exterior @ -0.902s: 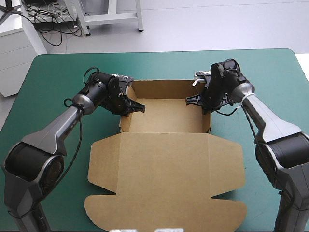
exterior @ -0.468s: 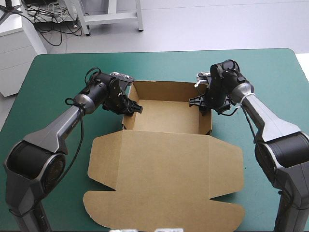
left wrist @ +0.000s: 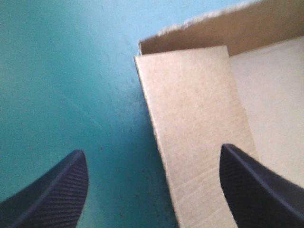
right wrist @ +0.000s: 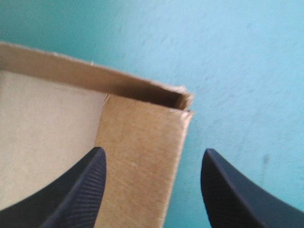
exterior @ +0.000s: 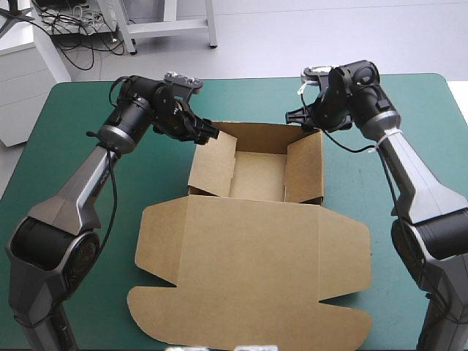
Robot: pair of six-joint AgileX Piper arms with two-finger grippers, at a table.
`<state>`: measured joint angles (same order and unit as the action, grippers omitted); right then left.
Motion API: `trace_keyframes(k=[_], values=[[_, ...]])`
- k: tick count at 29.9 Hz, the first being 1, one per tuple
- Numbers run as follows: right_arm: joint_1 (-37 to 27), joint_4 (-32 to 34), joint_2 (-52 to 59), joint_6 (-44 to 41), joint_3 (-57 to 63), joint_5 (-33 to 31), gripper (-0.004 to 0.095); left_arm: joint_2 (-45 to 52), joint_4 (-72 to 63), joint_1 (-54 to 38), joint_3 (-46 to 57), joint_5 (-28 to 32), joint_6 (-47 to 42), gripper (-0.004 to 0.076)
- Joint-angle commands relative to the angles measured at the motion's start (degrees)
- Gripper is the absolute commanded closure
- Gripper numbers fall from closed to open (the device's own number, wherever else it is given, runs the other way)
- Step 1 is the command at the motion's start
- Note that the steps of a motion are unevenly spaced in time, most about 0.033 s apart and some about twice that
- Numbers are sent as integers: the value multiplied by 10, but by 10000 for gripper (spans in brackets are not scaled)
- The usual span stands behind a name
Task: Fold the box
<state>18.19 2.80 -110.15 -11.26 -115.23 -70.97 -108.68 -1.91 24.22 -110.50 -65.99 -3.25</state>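
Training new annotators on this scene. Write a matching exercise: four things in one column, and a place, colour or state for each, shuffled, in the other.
Things:
1. left hand
2. right hand
3. lid
4. table

Descriptions:
A. lies flat, toward the table's near edge
B. open, at the far right corner of the box
C. teal-green
D. open, at the box's far left corner

Pairs: 1-D, 2-B, 3-A, 4-C

The left gripper [exterior: 210, 133] and right gripper [exterior: 298, 117] have been withdrawn from the brown cardboard box [exterior: 257, 175] toward 12 o'clock, and its side flaps [exterior: 213, 167] have been tilted inward.
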Motion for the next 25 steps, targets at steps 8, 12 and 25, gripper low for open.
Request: trace_keyframes(k=[8,12,25], values=[[-3,123,120,14,-44,-9,360,31,26,-1,-189,-72,-1,266],[-3,108,136,16,-44,-9,360,51,40,-1,-207,-76,-1,475],[-5,63,145,-60,32,-9,359,224,46,-1,-173,-77,57,734]])
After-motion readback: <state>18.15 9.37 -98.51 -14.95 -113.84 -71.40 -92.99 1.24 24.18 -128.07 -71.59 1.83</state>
